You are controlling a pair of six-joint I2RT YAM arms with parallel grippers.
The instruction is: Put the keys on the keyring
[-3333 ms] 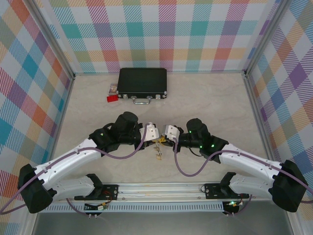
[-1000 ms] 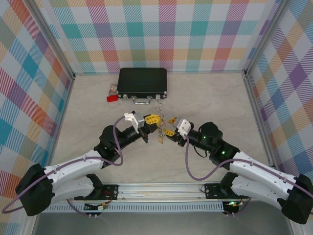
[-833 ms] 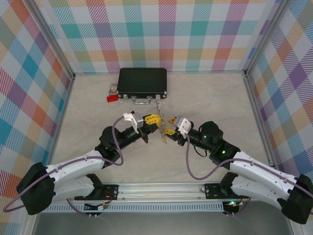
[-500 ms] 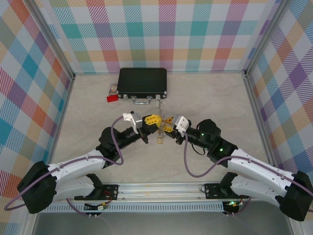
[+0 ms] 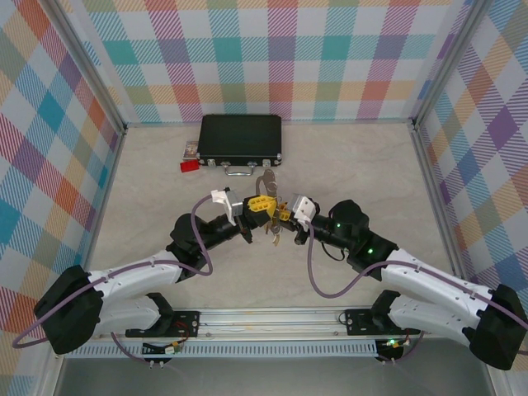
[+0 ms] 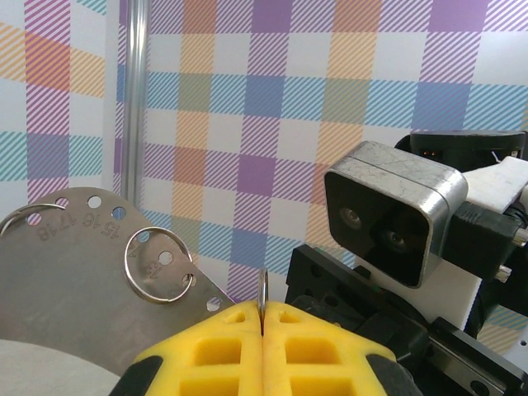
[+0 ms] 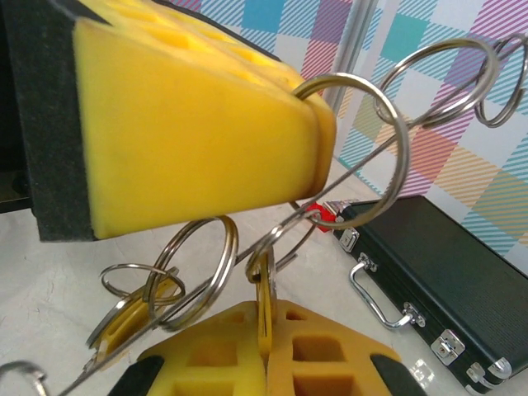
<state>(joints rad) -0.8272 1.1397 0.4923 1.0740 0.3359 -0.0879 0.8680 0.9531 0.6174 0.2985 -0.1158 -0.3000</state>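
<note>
Both grippers are raised over the table's middle, tips nearly touching. My left gripper (image 5: 261, 204) (image 6: 262, 312) is shut on the thin edge of a wire ring of the keyring (image 6: 262, 290). The keyring's flat grey plate (image 6: 74, 256), with holes and a small split ring, hangs to the left. My right gripper (image 5: 286, 214) (image 7: 266, 312) is shut on a yellow-headed key (image 7: 264, 285) that hangs from a split ring. Several steel rings (image 7: 363, 140) loop through the plate. Another key (image 7: 124, 318) dangles lower left. Keys (image 5: 275, 237) hang below the grippers.
A black case (image 5: 240, 139) (image 7: 437, 256) with a metal handle (image 5: 241, 170) lies at the back of the table. A small red block (image 5: 189, 165) (image 7: 326, 216) sits at its left corner. Checked walls enclose the table on three sides.
Both grippers rose from the table with the ring and keys. Over the last second the right gripper moved left, closing the gap to the left gripper.
</note>
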